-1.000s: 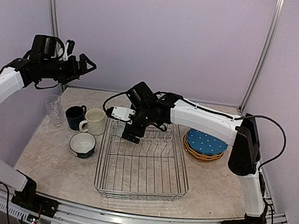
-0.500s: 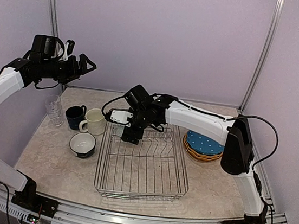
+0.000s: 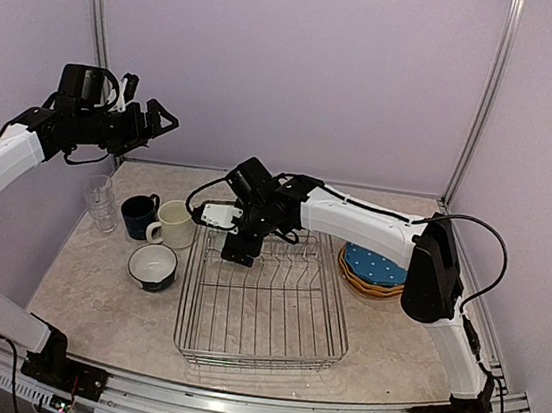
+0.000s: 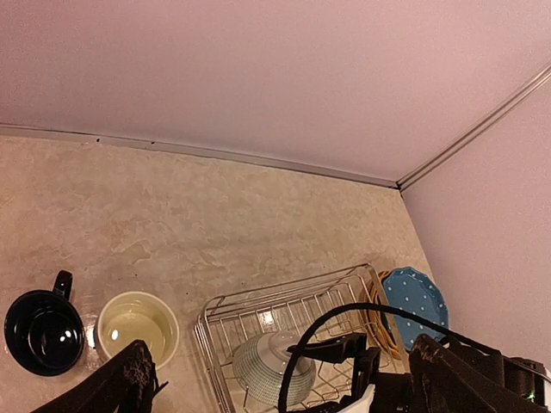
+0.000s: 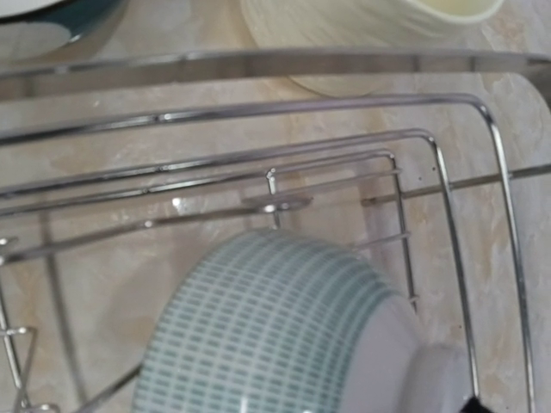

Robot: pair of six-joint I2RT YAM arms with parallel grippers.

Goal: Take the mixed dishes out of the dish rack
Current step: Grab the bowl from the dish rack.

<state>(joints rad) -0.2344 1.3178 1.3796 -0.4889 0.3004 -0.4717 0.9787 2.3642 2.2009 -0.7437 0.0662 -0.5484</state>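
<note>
Right hand (image 3: 239, 252) hangs low in the far left corner of the dish rack (image 3: 273, 312), at the middle of the top view. Its fingers are hidden there and lie outside its own wrist view; they are spread, but I cannot tell whether they touch anything. Directly under it, filling the lower half of the right wrist view, a pale teal striped bowl (image 5: 275, 335) lies in that same corner. It rests on the rack's wires and seems to be mouth down.

On the counter (image 3: 93, 305), just outside the rack's left wall, a second bowl (image 3: 153, 265) sits upright, dark outside and pale inside. Behind it the cream mug (image 3: 175, 222) stands just beside the rack's far left corner. The navy mug (image 3: 138, 216) stands close on the cream mug's left; I cannot tell whether the two touch. Further left are the clear glasses (image 3: 100, 201), apparently stacked one in another.

On the right of the rack, near its far right corner, the blue plate (image 3: 382, 262) with white dots lies on top of the yellow plate (image 3: 372, 288).

In the upper left of the top view, the left hand (image 3: 161, 120) hangs high above the counter. Its fingers (image 4: 120, 387) stand wide apart at the bottom corners of the left wrist view, with nothing between them.
</note>
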